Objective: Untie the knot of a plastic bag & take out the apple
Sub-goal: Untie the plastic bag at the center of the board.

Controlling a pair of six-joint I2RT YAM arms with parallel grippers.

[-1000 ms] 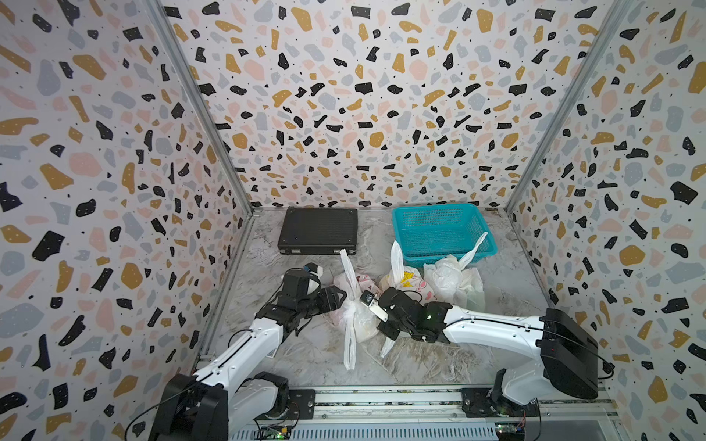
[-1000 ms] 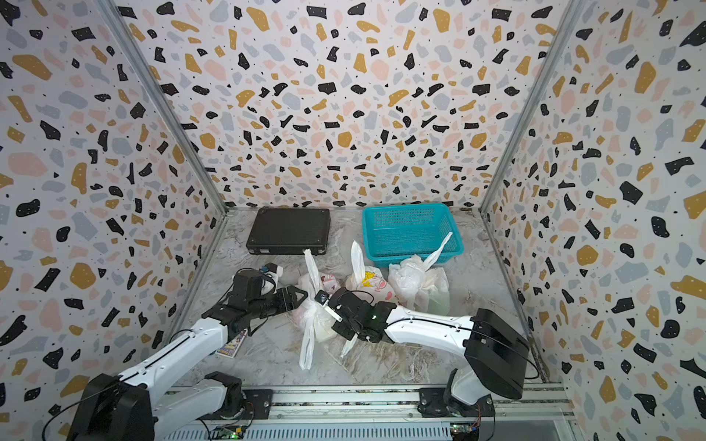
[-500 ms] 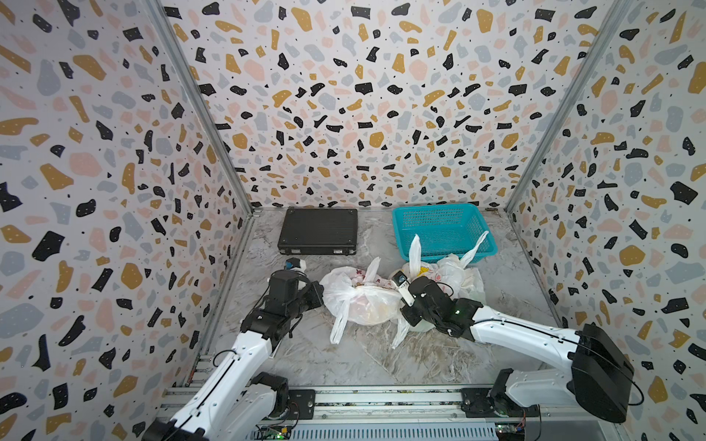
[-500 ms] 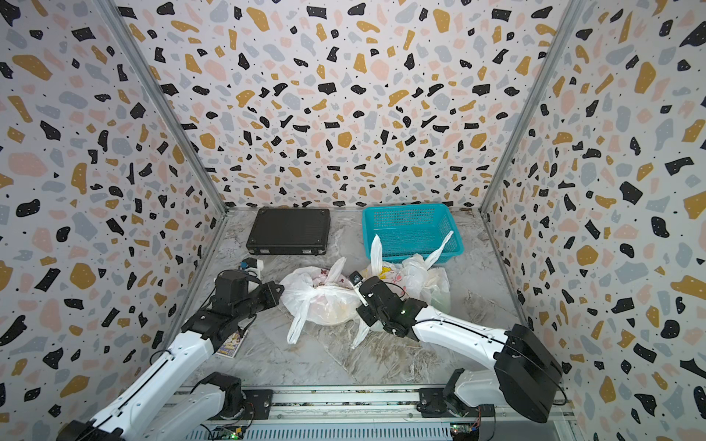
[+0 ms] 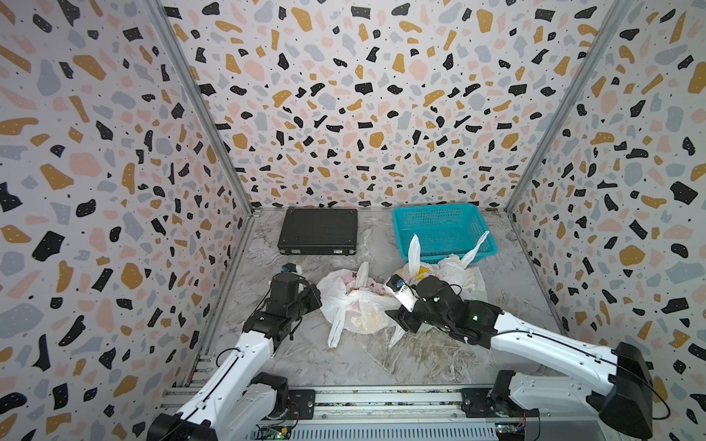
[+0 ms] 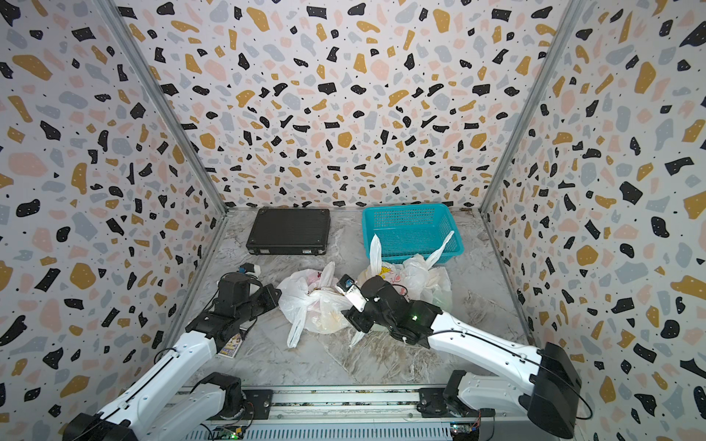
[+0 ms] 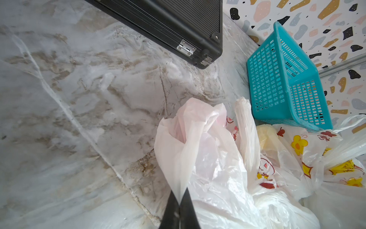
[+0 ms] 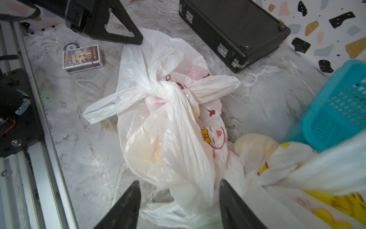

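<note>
Rear edge: black ribbed case (image 5: pixel 318 231), teal mesh basket (image 5: pixel 439 233).
Open room: front of marble tabletop (image 5: pixel 401 366).
Bag: knotted white plastic bag (image 5: pixel 361 313) is pinched by left gripper (image 7: pixel 179 198); right gripper (image 8: pixel 179 183) is spread beside it.

- The front of the table (image 5: pixel 386 366), between the arms, is left bare.
- The back is occupied by a black case (image 5: pixel 318 230) and a teal basket (image 5: pixel 435 207); an open lane is kept between them.
- The middle is filled by the knotted bag (image 5: pixel 359 305), hemmed in by the left gripper (image 7: pixel 179 195) and the right gripper (image 8: pixel 179 182).
- The basket's front is blocked by further bags (image 5: pixel 458 273).
- A card box (image 6: pixel 231 345) is found by the left arm.
</note>
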